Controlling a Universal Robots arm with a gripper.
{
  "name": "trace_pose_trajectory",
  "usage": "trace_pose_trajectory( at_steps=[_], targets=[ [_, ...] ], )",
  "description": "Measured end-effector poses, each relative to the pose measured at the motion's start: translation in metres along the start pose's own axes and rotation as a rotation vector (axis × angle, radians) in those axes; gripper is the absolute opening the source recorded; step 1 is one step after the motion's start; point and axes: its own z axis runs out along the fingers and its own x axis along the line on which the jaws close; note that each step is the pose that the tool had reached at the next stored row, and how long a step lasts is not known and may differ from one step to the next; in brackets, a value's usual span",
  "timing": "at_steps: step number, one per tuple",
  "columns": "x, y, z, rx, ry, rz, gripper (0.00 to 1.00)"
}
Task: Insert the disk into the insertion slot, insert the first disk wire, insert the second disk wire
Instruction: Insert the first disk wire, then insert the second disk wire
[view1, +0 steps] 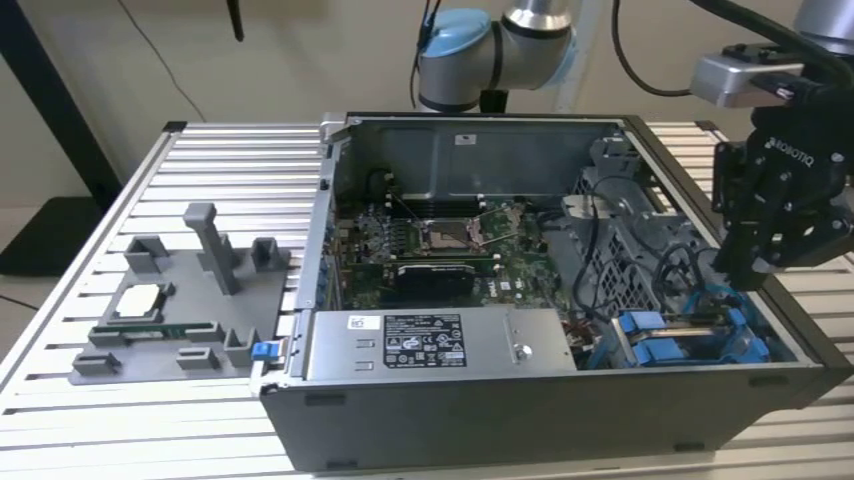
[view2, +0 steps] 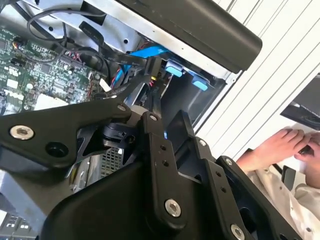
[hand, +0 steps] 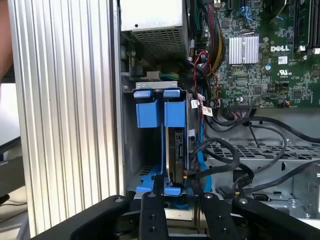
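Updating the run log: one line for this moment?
disk: seated in insertion slot | end effector: over disk's cabled end | black cables: reach disk's end, mating unclear

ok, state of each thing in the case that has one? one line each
computer case: side open, inside exposed.
disk: seated in its blue frame in the insertion slot.
insertion slot: filled by the disk.
other blue carrier: seated in the neighbouring bay.
black wires: run to the disk's edge; plugged or loose, cannot tell.
gripper: above the drive bays.
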Motion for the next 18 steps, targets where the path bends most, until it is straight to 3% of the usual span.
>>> trace_pose_trajectory(
  at_steps=[4, 12, 13, 14, 18],
  targets=[
    [-0.0005, -0.0092, 0.0002, -0.0272, 0.0010, -0.005, 1.00],
    [-0.0017, -0.0345, 0.0004, -0.0650, 0.0025, -0.011, 1.00],
    [-0.0018, -0.0361, 0.0004, -0.0668, -0.0010, -0.011, 1.00],
    [-0.0018, -0.0370, 0.0003, -0.0677, -0.0140, -0.012, 1.00],
    [-0.0014, -0.0385, 0.0005, -0.0710, -0.0864, -0.014, 1.00]
  ],
)
